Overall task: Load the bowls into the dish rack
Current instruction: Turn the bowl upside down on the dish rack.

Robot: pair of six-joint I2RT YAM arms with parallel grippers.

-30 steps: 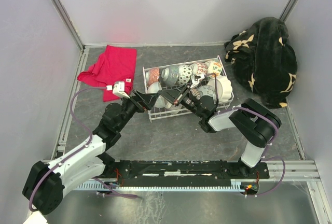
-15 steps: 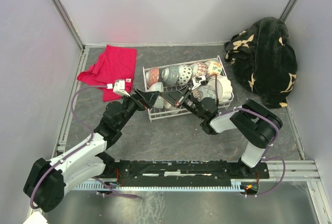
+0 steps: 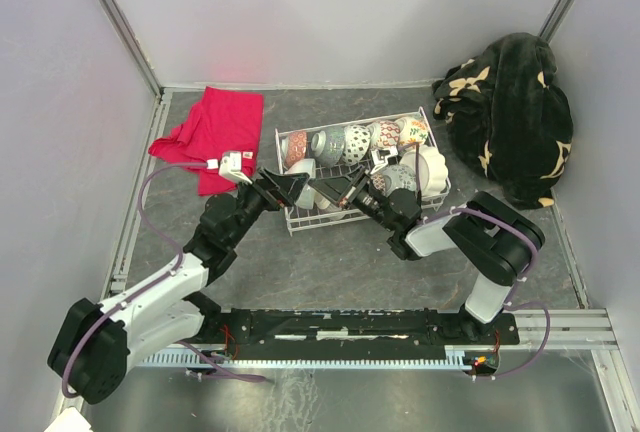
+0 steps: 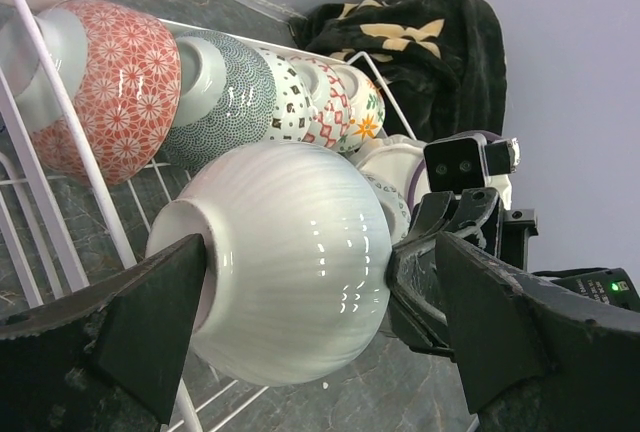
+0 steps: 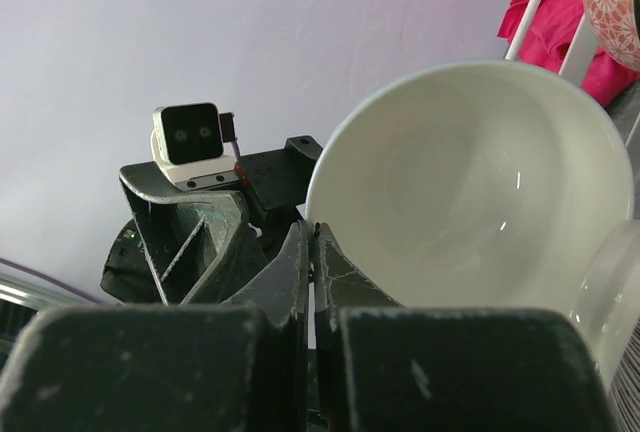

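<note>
**Two arms, as posed: entry of my own limbs**

Item 1, left arm (image 3: pixel 150 302). Base at the lower left of the overhead view. White lower link, then a black forearm, rising diagonally toward frame centre.

Item 2, left gripper (image 3: pixel 288 188). Just left of centre, pointing right. My jaws stand spread wide. In its wrist view one finger (image 4: pixel 120 332) fills the lower left and the other (image 4: pixel 520 332) the lower right.

Item 3, right arm (image 3: pixel 440 233). Base at lower right, elbow folded at the right, forearm reaching left.

Item 4, right gripper (image 3: pixel 338 190). Just right of centre, pointing left. My fingers (image 5: pixel 285 272) are pressed flat together.

Note: the two grippers face each other, tips near.
</note>
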